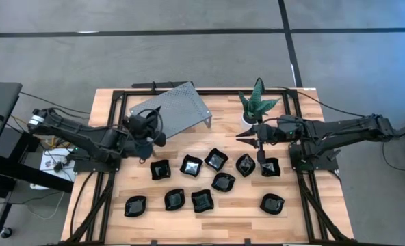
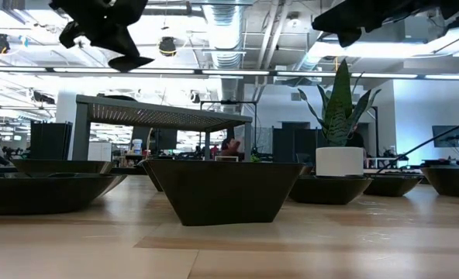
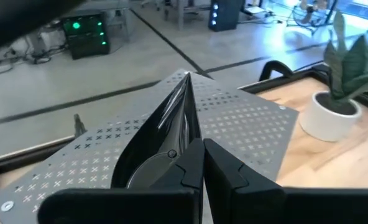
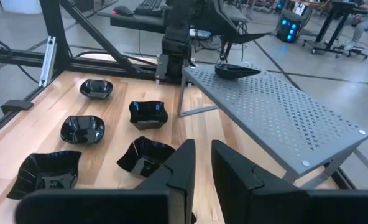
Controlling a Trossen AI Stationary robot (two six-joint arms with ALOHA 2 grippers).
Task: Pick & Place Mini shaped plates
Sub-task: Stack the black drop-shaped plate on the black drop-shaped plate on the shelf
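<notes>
Left gripper (image 3: 199,152): above the left part of the stand (image 1: 182,106). Fingers closed on the held plate (image 3: 162,134), gripped by its rim. It does not touch the perforated top.

Right gripper (image 4: 202,158): raised over the bench (image 1: 243,220), just beside the plant (image 1: 258,101). Fingers almost together with a narrow gap, nothing between them.

Ten loose plates (image 1: 224,182) on the bench, in front of the stand and between the two arms:
- five in a loose rear row, the rightmost (image 1: 269,167) under the right arm;
- one in the middle;
- four nearer the front edge, the middle two close together.

All plates seen from above empty. White pot (image 2: 339,161) with the plant in it, upright, beside the stand's right end.
</notes>
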